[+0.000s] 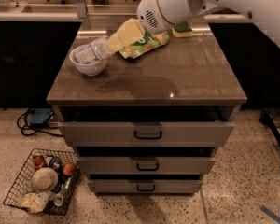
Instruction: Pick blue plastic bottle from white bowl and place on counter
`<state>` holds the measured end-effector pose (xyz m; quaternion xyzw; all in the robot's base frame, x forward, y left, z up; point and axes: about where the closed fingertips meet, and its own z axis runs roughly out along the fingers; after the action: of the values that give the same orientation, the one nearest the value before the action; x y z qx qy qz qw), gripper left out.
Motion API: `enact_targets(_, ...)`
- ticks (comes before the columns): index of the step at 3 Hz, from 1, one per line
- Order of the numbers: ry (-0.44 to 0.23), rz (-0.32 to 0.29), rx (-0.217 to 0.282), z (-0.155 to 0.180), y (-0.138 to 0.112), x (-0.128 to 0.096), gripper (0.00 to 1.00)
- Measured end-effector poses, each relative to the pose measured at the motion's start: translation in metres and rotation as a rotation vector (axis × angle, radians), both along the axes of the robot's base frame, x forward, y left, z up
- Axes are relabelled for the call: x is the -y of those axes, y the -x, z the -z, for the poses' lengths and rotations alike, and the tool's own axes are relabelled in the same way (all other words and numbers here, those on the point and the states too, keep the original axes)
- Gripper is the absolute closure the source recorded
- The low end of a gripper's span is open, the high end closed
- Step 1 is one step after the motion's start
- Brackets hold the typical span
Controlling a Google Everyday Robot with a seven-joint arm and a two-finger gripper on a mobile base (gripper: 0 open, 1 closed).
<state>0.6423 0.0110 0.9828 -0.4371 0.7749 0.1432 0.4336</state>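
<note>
The white bowl (87,63) stands on the left part of the counter (177,78). A clear, bluish plastic bottle (92,51) lies in it, its top sticking out to the right. My gripper (113,42), with yellowish fingers, reaches down from the upper right and sits right at the bottle's protruding end, just above the bowl's right rim.
A green snack bag (144,45) lies on the counter behind the gripper, and a green sponge (182,29) sits at the back. The three drawers (148,134) stand slightly open. A wire basket (43,181) with several items sits on the floor at the lower left.
</note>
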Motion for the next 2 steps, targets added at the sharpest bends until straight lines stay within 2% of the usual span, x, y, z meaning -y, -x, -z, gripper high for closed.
enact_targets(1,-0.028,0.025,-0.057,0.021,-0.007,-0.015,0.00)
enact_targets(2,-0.071,0.033,-0.093,0.037,-0.013,-0.025,0.00)
